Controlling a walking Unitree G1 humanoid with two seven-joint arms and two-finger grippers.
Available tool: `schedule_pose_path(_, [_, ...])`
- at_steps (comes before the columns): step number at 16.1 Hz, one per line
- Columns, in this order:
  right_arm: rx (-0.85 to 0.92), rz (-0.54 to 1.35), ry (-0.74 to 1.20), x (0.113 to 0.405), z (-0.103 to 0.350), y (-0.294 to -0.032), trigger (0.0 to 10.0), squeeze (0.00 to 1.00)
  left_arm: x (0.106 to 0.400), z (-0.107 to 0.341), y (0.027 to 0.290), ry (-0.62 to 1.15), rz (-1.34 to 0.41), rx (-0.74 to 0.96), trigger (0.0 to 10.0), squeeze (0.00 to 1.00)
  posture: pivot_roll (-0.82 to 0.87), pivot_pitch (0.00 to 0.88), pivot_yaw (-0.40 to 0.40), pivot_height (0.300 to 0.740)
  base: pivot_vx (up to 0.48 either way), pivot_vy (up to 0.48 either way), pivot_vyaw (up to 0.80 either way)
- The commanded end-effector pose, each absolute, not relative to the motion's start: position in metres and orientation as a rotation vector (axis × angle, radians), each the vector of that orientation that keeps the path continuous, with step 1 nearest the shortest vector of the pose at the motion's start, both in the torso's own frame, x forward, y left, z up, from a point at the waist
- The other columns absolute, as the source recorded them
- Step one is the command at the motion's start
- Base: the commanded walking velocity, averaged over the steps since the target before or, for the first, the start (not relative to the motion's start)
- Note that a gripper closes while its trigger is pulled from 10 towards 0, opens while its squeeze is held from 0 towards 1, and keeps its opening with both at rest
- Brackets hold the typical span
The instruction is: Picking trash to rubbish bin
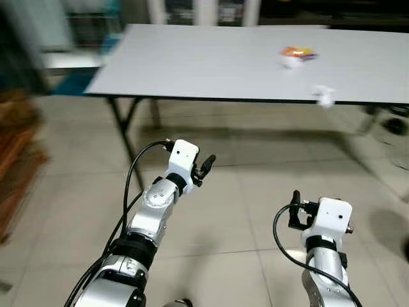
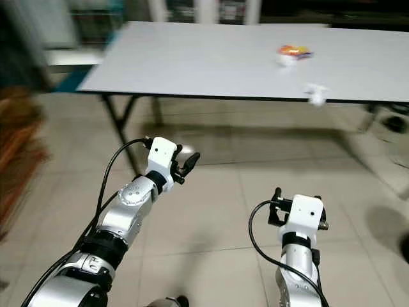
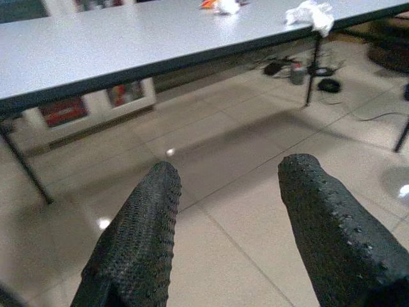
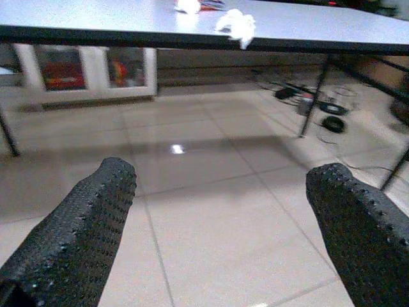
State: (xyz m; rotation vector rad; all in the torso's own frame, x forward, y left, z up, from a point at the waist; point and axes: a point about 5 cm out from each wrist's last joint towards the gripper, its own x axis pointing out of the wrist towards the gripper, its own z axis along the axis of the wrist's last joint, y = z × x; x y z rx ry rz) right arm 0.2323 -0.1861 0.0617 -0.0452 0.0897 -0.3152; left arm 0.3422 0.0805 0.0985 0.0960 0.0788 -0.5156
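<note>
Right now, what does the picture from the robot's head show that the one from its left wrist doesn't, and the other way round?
Only the left eye view shows both silver arms from above, the left tool and right tool held over the tiled floor, each empty.

Only the left wrist view shows the tool's textured black fingers close up, spread apart.

Both show the grey table, the crumpled white tissue at its near edge and the colourful wrapper farther back.
</note>
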Motion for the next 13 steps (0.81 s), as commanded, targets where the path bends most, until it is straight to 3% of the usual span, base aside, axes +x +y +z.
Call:
schedule_pose_path(1, [-0.058,-0.326,0.086,0.2318,0.0629,-0.1897,10.0,0.00,0.3418,0.0988,0.0736,0.073,-0.528,0.109,10.0,0.00,0.11,0.051,-0.007,0.740,0.000,-0.428,0.00])
schedule_pose_path(2, [-0.058,-0.326,0.086,0.2320,0.0630,-0.1895,10.0,0.00,0.3419,0.0990,0.0736,0.071,-0.526,0.105,10.0,0.00,0.11,0.051,-0.007,0.740,0.000,-0.428,0.00])
schedule_pose_path(13, [-0.060,-0.317,0.089,0.2318,0.0623,-0.1881,10.0,0.00,0.3425,0.0985,0.0727,0.064,-0.518,0.070,10.0,0.00,0.10,0.046,-0.010,0.740,0.000,0.000,0.00])
